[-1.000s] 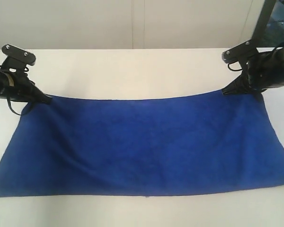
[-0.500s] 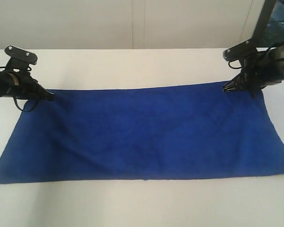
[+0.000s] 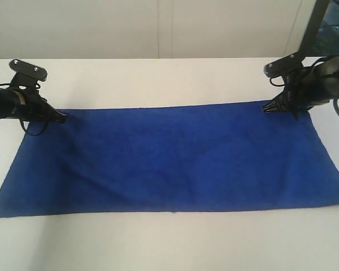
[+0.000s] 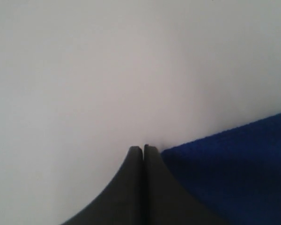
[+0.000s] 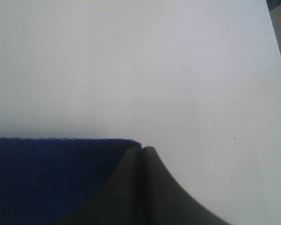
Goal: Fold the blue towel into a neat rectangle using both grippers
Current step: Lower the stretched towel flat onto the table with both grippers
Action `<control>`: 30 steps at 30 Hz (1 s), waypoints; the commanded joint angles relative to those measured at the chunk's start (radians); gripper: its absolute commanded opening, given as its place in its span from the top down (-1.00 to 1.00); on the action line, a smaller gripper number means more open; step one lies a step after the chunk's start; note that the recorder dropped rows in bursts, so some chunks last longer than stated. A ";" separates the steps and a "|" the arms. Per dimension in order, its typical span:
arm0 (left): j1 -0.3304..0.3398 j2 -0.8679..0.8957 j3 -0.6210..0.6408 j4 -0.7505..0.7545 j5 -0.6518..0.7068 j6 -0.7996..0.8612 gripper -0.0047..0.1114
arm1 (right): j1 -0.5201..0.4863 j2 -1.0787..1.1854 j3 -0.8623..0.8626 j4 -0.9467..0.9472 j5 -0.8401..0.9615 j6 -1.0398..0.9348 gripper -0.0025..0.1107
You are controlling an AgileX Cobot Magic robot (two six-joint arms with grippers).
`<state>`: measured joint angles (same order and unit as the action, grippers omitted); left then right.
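The blue towel (image 3: 169,158) lies spread flat on the white table (image 3: 158,79), long side running left to right. My left gripper (image 3: 60,117) sits low at the towel's far left corner, jaws pressed together on the corner. In the left wrist view the shut gripper (image 4: 144,148) has the towel (image 4: 234,168) running up against one finger. My right gripper (image 3: 265,108) is shut on the far right corner. In the right wrist view the gripper (image 5: 141,150) pinches the towel's hem (image 5: 51,178), and a sliver of blue shows between the fingers.
A pale wall runs behind the table's far edge. A dark upright post (image 3: 313,25) stands at the back right, just behind the right arm. The towel's near edge lies well back from the table's front edge.
Both grippers have drawn back toward the far side, dragging the towel with them. Its far edge has straightened and its near edge has slid away from the front.
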<state>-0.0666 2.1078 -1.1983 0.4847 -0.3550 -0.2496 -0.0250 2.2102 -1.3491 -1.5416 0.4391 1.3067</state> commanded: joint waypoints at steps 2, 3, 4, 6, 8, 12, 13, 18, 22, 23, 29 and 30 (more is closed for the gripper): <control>0.007 0.018 -0.026 -0.015 0.011 0.000 0.91 | -0.007 0.004 -0.014 -0.007 0.011 0.013 0.96; 0.007 0.018 -0.026 -0.015 0.004 0.000 0.88 | -0.007 0.004 -0.014 -0.007 0.011 0.013 0.95; 0.007 0.018 -0.026 -0.015 0.004 0.000 0.83 | -0.007 0.004 -0.014 -0.007 0.011 0.013 0.94; 0.007 0.018 -0.026 -0.015 0.004 0.006 0.66 | -0.007 0.004 -0.014 -0.007 0.011 0.013 0.86; 0.007 0.018 -0.026 -0.015 0.004 0.015 0.42 | -0.007 0.004 -0.014 -0.007 0.011 0.013 0.72; 0.007 0.018 -0.026 -0.015 0.004 0.020 -0.04 | -0.007 0.004 -0.016 -0.007 0.030 0.020 0.35; 0.007 0.018 -0.026 -0.015 0.004 0.020 -0.12 | -0.007 0.004 -0.016 -0.007 0.048 0.035 0.26; 0.015 0.010 -0.026 -0.015 0.017 0.022 -0.19 | -0.009 0.004 -0.016 -0.007 0.191 0.058 0.16; 0.045 -0.008 -0.026 -0.020 0.063 0.022 -0.19 | -0.027 0.004 -0.016 0.002 0.228 0.058 0.17; 0.051 -0.013 -0.026 -0.025 0.085 0.022 -0.19 | -0.030 0.004 -0.016 0.008 0.233 0.058 0.18; 0.084 -0.075 -0.026 -0.027 0.213 -0.012 -0.19 | -0.032 -0.015 -0.016 0.127 0.233 -0.047 0.51; 0.084 -0.092 -0.026 -0.027 0.218 -0.012 -0.19 | -0.032 -0.024 -0.016 0.154 0.226 -0.065 0.60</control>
<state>0.0103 2.0613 -1.2262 0.4630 -0.1913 -0.2459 -0.0489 2.2126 -1.3633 -1.4498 0.6648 1.2962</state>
